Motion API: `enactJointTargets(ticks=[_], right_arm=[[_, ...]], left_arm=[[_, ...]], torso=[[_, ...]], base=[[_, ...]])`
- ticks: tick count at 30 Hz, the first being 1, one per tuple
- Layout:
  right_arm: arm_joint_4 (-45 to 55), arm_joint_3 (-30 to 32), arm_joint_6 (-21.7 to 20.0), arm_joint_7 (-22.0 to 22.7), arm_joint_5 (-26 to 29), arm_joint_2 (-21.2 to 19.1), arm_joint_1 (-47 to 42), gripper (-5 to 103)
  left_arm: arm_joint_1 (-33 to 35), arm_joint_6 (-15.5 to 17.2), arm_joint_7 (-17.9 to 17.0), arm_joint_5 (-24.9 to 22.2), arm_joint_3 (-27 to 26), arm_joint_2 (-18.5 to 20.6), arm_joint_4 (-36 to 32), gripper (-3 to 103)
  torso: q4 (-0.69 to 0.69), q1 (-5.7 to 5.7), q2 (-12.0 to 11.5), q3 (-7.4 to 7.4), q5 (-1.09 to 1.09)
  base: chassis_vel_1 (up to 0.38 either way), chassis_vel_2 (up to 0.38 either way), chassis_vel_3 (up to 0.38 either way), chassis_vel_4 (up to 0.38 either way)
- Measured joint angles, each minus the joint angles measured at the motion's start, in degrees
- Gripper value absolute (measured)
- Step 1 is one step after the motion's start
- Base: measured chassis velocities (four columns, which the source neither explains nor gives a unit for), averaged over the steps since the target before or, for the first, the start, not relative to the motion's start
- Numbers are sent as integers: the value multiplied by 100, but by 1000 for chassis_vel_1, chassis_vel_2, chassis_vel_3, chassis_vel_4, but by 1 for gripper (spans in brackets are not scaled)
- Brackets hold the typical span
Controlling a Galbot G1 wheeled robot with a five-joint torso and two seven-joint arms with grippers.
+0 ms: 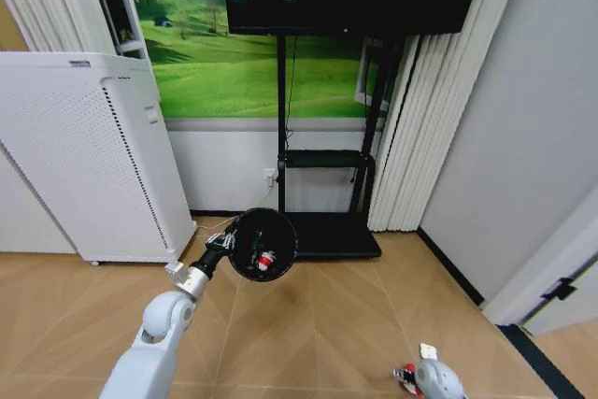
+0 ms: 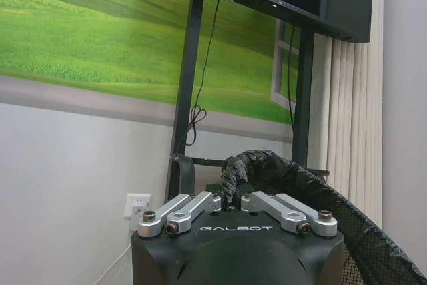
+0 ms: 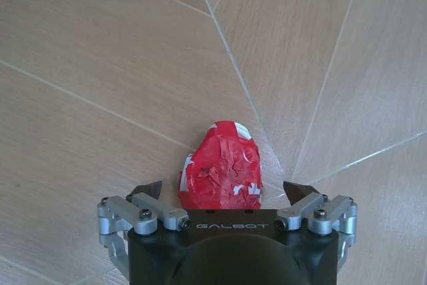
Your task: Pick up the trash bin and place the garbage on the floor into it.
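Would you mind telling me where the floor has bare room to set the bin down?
Bare wood floor lies between the left gripper, shut on the trash bin, and the open right gripper. It is crowded near the white appliance, the TV stand base and the red wrapper.

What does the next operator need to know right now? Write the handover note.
Left gripper: shut on the rim of the trash bin, holding it off the floor in front of the TV stand.
Right gripper: open, low over the wooden floor, fingers either side of a red-and-white wrapper, not yet closed on it.
Done: bin picked up; a small red-and-white item already lies inside it.
Left: close on the wrapper, lift it, drop it into the bin. Whether more litter remains cannot be told from these views.
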Motion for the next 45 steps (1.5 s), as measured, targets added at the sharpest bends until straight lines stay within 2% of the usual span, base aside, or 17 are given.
enactJointTargets(ticks=[1, 3, 4, 6, 8, 9, 10, 11, 13, 15, 16, 17, 29, 30, 36, 43, 45], right_arm=[[0, 0, 0, 0, 0, 0, 0, 103], [-11, 1, 0, -3, -37, -2, -11, 93], [-11, 1, 0, -3, -37, -2, -11, 93], [-14, 5, 0, -6, -61, -4, -53, 83], [-14, 5, 0, -6, -61, -4, -53, 83], [-15, 5, 0, -14, -61, -9, -73, 72], [-15, 5, 0, -15, -61, -11, -82, 66], [-15, 5, 0, -15, -61, -11, -82, 66], [-28, 9, 2, -17, -63, -4, -84, 57], [-35, 10, 4, -16, -63, 1, -83, 57], [-63, 18, 8, -14, -76, 17, -71, 51], [-70, 21, 9, -12, -83, 30, -63, 48], [20, 101, 62, -18, -176, 57, -130, 48], [28, 133, 256, -48, -312, 79, -127, 48], [187, 335, 739, -151, -694, 174, 90, 48], [555, 585, 994, -261, -910, 221, 208, 48], [829, 788, 1176, -389, -986, 273, 219, 48]], left_arm=[[0, 0, 0, 0, 0, 0, 0, 7], [7, -1, -4, -6, -14, -3, -10, 7], [7, -1, -4, -6, -14, -3, -10, 7], [3, -3, -13, -17, -32, 5, -23, 7], [3, -3, -13, -17, -32, 5, -23, 7], [-4, -3, -20, -25, -35, 13, -35, 7], [-10, -3, -29, -35, -35, 20, -46, 7], [-10, -3, -29, -35, -35, 20, -46, 7], [-27, -1, -54, -61, -32, 40, -70, 7], [-34, 2, -60, -68, -29, 46, -78, 7], [-59, 15, -75, -97, -24, 75, -102, 7], [-62, 18, -80, -101, -31, 80, -105, 7], [20, 10, -24, -73, -91, 16, -120, 7], [28, 6, -23, -62, -86, 3, -113, 7], [14, -9, -25, -10, 10, 0, -53, 7], [-2, -28, -26, 46, 100, 0, 30, 7], [-1, -66, -17, 94, 127, -16, 93, 7]], torso=[[0, 0, 0, 0, 0], [0, 0, 0, 0, 0], [0, 0, 0, 0, 0], [0, 0, 0, 0, 0], [0, 0, 0, 0, 0], [-1, 0, 0, 0, 0], [-1, 0, 0, 0, 0], [-1, 0, 0, 0, 0], [-1, 0, 0, 0, -1], [-1, 0, 0, 0, -2], [-1, 0, 0, 0, -4], [0, 0, 0, -1, -5], [-1, 0, -1, 0, 4], [-2, 0, -1, 0, 5], [0, 1, -1, 0, 1], [-1, 1, -2, 0, 1], [0, 1, -1, 0, 0]], base=[[0, 0, 0, 0], [0, 0, 0, 0], [0, 0, 0, 0], [0, 0, 0, 0], [0, 0, 0, 0], [0, 0, 0, 0], [0, 0, 0, 0], [0, 0, 0, 0], [0, 0, 0, 0], [0, 0, 0, 0], [0, 0, 0, 0], [0, 0, 0, 0], [0, 0, 0, 0], [0, 0, 0, 0], [0, 0, 0, 0], [0, 0, 0, 0], [0, 0, 0, 0]])
